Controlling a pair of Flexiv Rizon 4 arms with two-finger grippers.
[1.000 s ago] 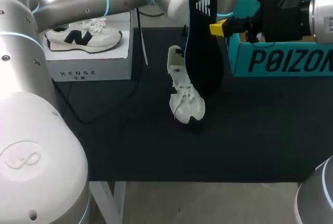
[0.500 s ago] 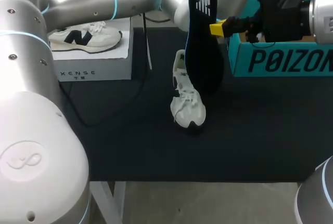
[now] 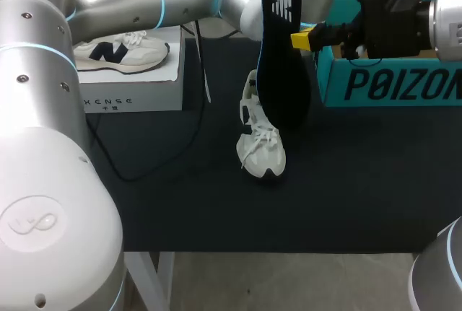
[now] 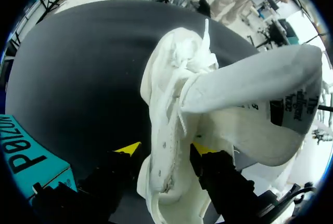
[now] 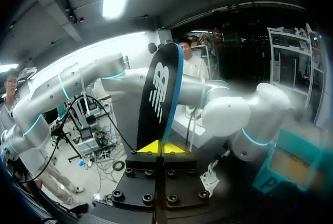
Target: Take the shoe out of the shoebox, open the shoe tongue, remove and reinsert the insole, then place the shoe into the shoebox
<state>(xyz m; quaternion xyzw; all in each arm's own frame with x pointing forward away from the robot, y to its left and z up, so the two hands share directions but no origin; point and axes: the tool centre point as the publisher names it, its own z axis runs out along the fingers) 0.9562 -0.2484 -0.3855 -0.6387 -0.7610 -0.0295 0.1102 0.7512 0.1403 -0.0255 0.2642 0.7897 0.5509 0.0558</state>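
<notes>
A white shoe [image 3: 260,143] rests on the black mat [image 3: 166,203], toe toward the front edge. In the left wrist view the shoe [image 4: 171,94] has its tongue [image 4: 260,99] pulled wide open. My left gripper [image 4: 164,150] stands open, its yellow tips on either side of the heel wall; in the head view the insole hides it. My right gripper [image 3: 302,39] is shut on the black insole [image 3: 281,66], which it holds upright above the shoe's heel. In the right wrist view the insole [image 5: 161,99] rises from between the yellow tips of that gripper [image 5: 156,147].
The teal shoebox [image 3: 393,84] stands at the back right, under my right arm. A white box [image 3: 130,84] with a second white and navy shoe [image 3: 115,53] on top sits at the back left. A dark cable [image 3: 144,163] trails over the mat's left part.
The shoe's heel end has shifted slightly right and settled lower. My left arm has swung a little to the right. The right arm and insole have kept still.
</notes>
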